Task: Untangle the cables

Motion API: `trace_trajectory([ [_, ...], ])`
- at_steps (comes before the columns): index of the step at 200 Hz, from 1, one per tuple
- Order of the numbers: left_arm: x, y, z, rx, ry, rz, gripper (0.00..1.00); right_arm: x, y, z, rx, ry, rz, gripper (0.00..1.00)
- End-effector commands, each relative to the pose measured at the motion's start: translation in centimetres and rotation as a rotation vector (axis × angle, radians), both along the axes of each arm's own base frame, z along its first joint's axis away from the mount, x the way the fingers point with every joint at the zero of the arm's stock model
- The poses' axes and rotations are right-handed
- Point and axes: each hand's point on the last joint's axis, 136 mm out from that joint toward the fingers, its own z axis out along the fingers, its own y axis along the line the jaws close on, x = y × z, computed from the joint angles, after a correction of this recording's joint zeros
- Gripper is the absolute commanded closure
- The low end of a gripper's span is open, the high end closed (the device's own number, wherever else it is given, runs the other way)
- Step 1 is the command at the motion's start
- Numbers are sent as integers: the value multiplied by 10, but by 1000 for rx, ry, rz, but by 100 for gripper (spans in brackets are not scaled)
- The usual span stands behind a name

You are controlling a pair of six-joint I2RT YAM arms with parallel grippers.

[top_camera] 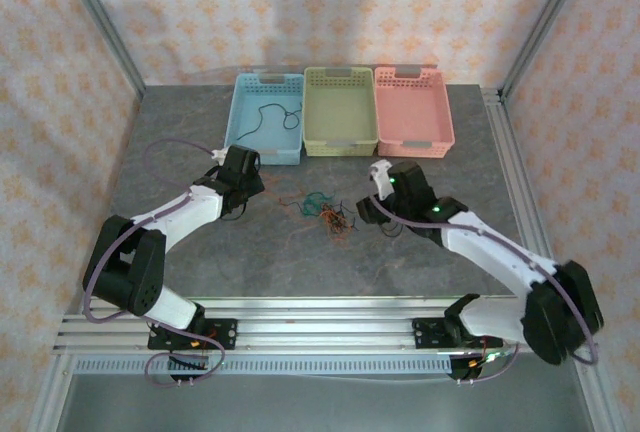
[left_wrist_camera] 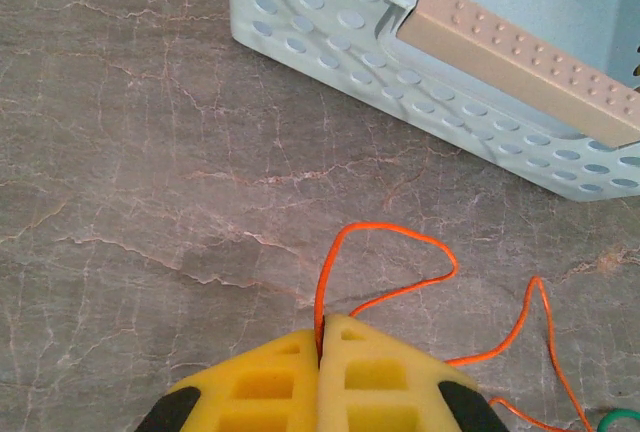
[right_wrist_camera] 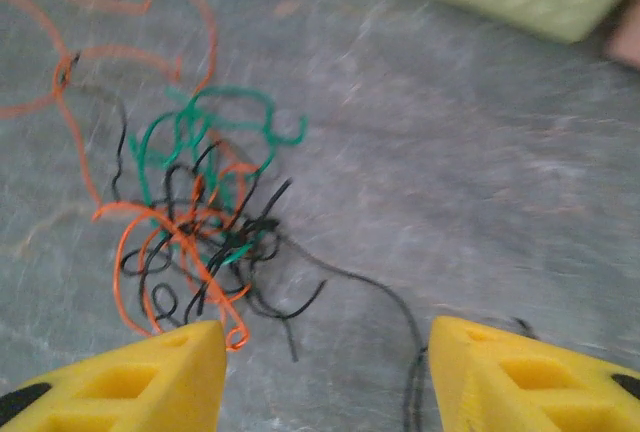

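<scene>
A tangle of thin black, orange and green cables (top_camera: 325,214) lies on the grey table between the two arms. In the right wrist view the tangle (right_wrist_camera: 195,222) sits ahead and to the left of my right gripper (right_wrist_camera: 325,352), whose yellow fingers stand wide apart with nothing between them; one black strand (right_wrist_camera: 390,297) trails toward the right finger. My left gripper (left_wrist_camera: 325,337) is shut on an orange cable (left_wrist_camera: 385,237), which loops out over the table in front of the pads. From above, the left gripper (top_camera: 252,187) is left of the tangle and the right gripper (top_camera: 368,210) just right of it.
Three baskets stand in a row at the back: blue (top_camera: 240,122), green (top_camera: 340,142) and pink (top_camera: 415,144). A loose black cable (top_camera: 270,117) lies inside the blue one. The blue basket's wall (left_wrist_camera: 330,22) is close ahead of the left gripper.
</scene>
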Motion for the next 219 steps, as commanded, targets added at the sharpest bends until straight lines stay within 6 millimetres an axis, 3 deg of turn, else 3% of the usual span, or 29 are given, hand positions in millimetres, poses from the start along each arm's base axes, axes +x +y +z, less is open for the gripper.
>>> trace_trajectory([
  [1, 4, -4, 13, -15, -44, -11, 100, 3, 31, 9, -25, -38, 240, 44],
  [28, 4, -3, 14, -11, -47, -10, 100, 4, 42, -11, -159, -8, 390, 40],
  [77, 4, -4, 13, -11, -43, -12, 100, 15, 57, -20, -184, -28, 495, 39],
  [157, 5, -4, 14, -13, -46, -12, 100, 18, 66, -37, -185, -3, 547, 47],
  [219, 5, -6, 13, -16, -41, -20, 100, 24, 72, -45, -172, -18, 542, 59],
])
